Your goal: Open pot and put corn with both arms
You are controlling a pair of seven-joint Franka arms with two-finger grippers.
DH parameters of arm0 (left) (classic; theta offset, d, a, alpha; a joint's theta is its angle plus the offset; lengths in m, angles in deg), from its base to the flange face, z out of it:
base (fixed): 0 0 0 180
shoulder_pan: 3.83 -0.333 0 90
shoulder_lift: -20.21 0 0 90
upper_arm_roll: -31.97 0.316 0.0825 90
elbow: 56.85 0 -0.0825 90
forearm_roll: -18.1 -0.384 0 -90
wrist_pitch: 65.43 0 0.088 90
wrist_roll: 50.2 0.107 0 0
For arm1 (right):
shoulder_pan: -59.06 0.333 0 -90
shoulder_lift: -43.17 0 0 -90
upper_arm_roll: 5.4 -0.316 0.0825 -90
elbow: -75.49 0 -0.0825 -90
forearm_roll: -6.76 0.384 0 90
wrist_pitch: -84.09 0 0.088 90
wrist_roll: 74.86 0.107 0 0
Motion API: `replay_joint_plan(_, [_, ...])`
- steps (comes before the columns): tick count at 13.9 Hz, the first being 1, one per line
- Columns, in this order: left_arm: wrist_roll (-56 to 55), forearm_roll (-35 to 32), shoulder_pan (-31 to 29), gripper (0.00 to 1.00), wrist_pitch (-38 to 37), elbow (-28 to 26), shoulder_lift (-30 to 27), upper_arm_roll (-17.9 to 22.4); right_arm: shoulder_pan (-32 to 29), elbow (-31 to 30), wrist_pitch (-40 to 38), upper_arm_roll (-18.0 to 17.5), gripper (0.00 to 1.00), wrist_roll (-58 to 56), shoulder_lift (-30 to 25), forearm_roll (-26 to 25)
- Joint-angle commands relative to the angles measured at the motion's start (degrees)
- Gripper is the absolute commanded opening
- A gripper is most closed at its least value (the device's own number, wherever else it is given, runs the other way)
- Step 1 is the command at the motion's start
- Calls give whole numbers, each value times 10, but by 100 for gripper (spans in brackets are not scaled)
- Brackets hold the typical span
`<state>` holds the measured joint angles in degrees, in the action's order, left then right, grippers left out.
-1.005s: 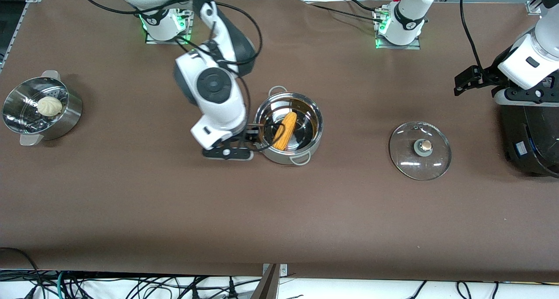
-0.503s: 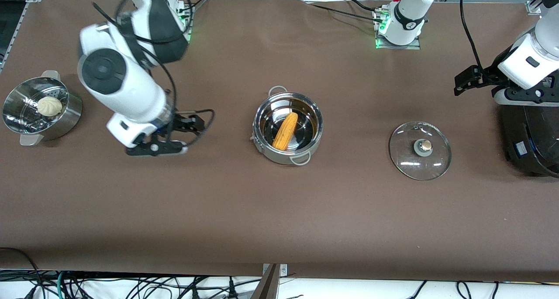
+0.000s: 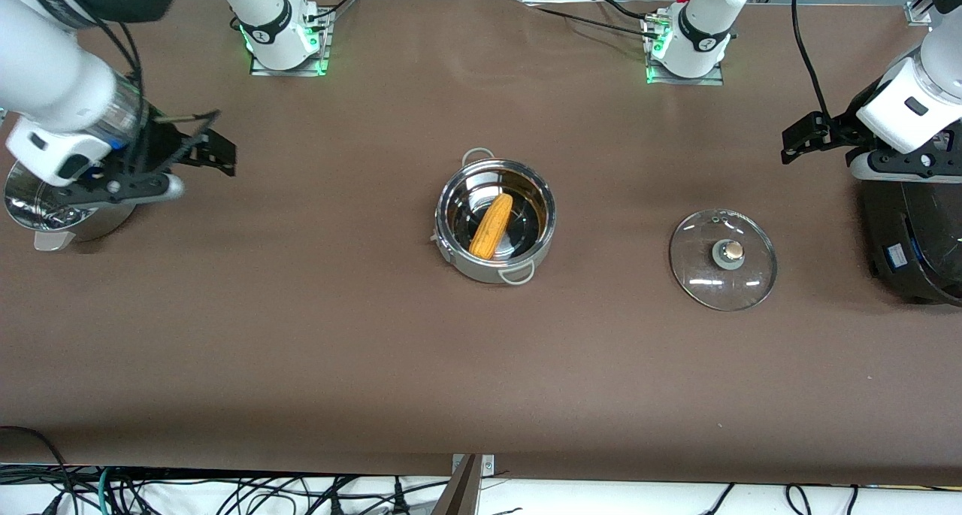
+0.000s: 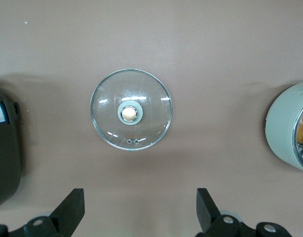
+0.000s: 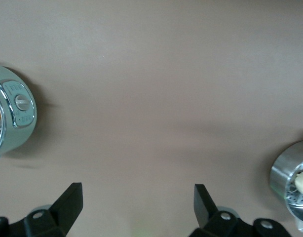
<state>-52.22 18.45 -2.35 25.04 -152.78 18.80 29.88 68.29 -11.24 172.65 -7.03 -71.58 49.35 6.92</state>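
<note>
Corn (image 3: 491, 225) in open pot (image 3: 496, 267); lid (image 3: 723, 259) beside black cooker (image 3: 913, 244)

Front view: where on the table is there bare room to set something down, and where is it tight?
Bare cloth runs along the whole strip nearer the camera than the pot and glass lid. There is also room between the pot and the steamer bowl, and between pot and lid. It is tight at the black cooker, under the open left end effector, and at the bowl, under the open right end effector.

High front view; wrist views downward, sharing pot (image 3: 495, 222).
</note>
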Motion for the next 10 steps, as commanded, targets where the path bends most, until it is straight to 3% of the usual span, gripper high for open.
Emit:
replay_joint_plan(1, [4,-13,2,100,-8,1,-7,1,-39,-22,-11,-31,100,-34,-34,-13])
replay_joint_plan(10, [4,-13,0,100,-9,1,-7,1,-55,3,-30,-26,100,-45,-29,-12])
